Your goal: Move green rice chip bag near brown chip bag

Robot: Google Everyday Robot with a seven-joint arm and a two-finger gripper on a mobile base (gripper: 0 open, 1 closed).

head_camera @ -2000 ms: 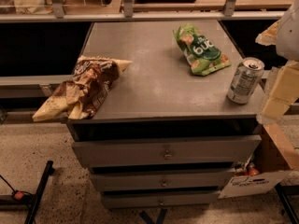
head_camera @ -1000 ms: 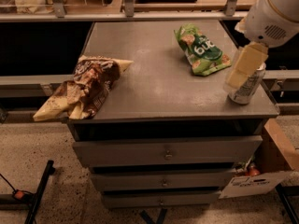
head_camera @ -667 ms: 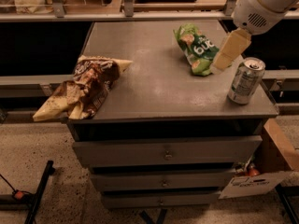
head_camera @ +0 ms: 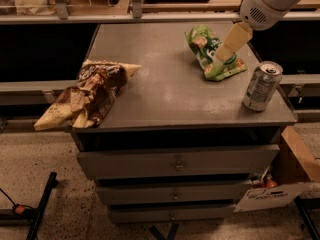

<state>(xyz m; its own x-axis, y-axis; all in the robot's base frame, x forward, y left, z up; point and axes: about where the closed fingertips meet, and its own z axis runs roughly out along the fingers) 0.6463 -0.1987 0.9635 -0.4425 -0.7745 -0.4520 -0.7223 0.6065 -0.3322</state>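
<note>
Pincer hangs tilted over the back part of the table, its tip directly above the green rice chip bag. From where I stand I cannot tell whether it is wide or narrow, or whether it already touches the film; the angle hides that.

- Green bag: lies flat under the pincer, one end poking out toward the front.
- Soda can: upright, near the pincer, on the front side, apart from the green bag.
- Brown chip bag: well apart from the pincer, across the table at the opposite front corner, one end drooping over the edge.

Step in hand, as I judge it: closing in for the pick. The carry is not yet begun.

Risks:
- Glossy film may slip from a shallow pinch, and the bag would drop midway.
- A low sweep across could clip the can, which looks easy to tip.
- Setting the green bag down hard against the brown one might nudge it off the edge, since it overhangs already.
</note>
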